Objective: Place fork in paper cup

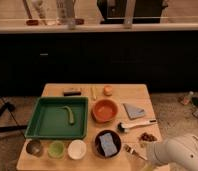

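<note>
The fork (134, 150) is a slim silver piece lying on the table's front right, just right of the dark bowl. The paper cup (77, 149) is small, round and white, and stands upright in the front row, left of the dark bowl. My gripper (145, 158) is at the left end of the white arm (178, 153), which comes in from the bottom right corner. It is right beside the fork's near end, and I cannot tell whether it touches the fork.
A light green cup (56, 149) and a grey metallic cup (34, 147) stand left of the paper cup. A dark bowl with a blue sponge (108, 143), an orange bowl (105, 110), a green tray (52, 127), a white-handled tool (138, 124) and a grey cloth (134, 110) lie around them.
</note>
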`<action>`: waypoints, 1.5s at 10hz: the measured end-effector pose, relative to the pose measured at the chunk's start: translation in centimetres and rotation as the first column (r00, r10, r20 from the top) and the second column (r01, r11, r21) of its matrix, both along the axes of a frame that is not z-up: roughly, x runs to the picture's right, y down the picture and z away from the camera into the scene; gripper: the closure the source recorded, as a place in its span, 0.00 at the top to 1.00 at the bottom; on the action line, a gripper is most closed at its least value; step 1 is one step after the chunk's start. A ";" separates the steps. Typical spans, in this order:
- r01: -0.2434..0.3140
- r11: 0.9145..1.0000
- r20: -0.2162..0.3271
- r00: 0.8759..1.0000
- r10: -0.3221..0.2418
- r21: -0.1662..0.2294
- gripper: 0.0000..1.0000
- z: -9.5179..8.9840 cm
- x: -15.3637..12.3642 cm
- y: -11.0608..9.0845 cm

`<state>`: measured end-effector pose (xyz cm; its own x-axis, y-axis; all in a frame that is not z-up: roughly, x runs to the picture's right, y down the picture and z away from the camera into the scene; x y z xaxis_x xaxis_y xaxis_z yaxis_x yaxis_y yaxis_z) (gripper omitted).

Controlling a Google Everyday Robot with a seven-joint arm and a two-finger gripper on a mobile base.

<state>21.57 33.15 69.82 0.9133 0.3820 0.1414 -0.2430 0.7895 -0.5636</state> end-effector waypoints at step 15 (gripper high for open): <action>-0.021 0.996 0.011 1.000 0.023 -0.090 0.80 3.3 1.2 3.1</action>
<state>22.77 36.29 73.11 0.9030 0.4136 0.1168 -0.2523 0.7303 -0.6349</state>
